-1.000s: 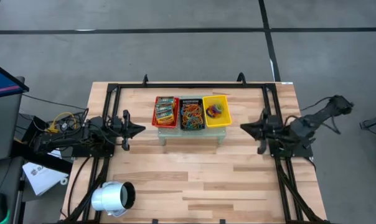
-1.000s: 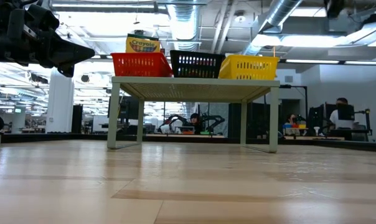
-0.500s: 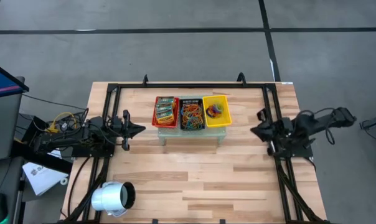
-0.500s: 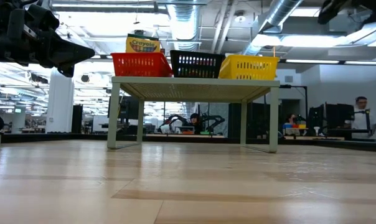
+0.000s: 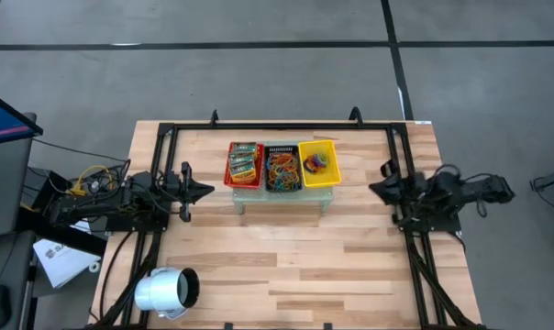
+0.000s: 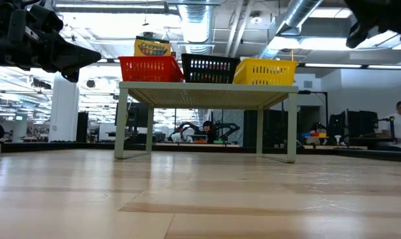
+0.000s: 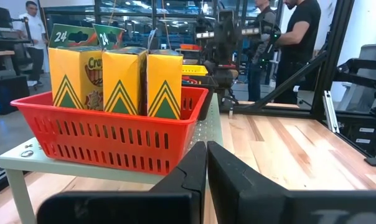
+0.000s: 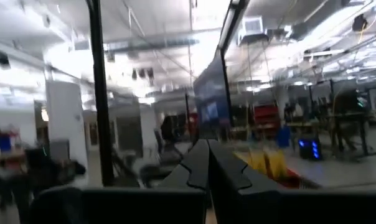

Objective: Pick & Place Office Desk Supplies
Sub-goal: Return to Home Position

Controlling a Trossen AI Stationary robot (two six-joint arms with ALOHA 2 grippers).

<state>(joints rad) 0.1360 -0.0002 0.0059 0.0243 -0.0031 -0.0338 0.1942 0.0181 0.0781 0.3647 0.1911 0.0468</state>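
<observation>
Three mesh baskets stand in a row on a small pale stand at the table's far middle. The red basket holds yellow-green printed packets, standing upright. The black basket is full of coloured rubber bands. A few more bands lie in the yellow basket. My left gripper is shut and level, left of the stand, pointing at it. My right gripper is shut, right of the stand by the table's right edge, tipped upward with nothing in it.
A large white cylinder with a dark opening lies at the table's near left corner. A black frame runs round the table's far and side edges. Bare wood lies in front of the stand. People stand in the room beyond.
My right gripper has drawn back from the stand toward the table's right edge, sunk, and tipped its fingers upward as the arm folded in. The baskets and their contents have not moved.
</observation>
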